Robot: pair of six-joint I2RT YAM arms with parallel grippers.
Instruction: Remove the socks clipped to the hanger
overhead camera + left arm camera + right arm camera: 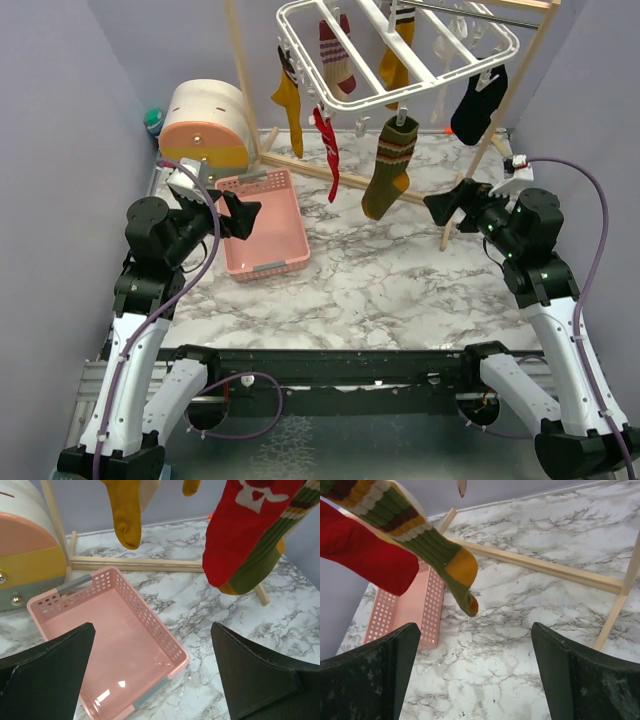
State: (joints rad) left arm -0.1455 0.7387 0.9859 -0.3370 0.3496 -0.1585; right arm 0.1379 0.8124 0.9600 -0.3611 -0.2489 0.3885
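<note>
The white hanger hangs at the back with several socks clipped under it: a mustard one, a red one, an olive green one with a striped cuff and a black one. My left gripper is open over the pink basket, left of and below the red sock and the mustard sock. My right gripper is open too, just right of the olive sock. Neither gripper holds or touches anything.
An empty pink basket sits on the marble table at the left. Behind it stands a round-topped cream and yellow box. The wooden rack's base bar and its slanted leg cross the back and right.
</note>
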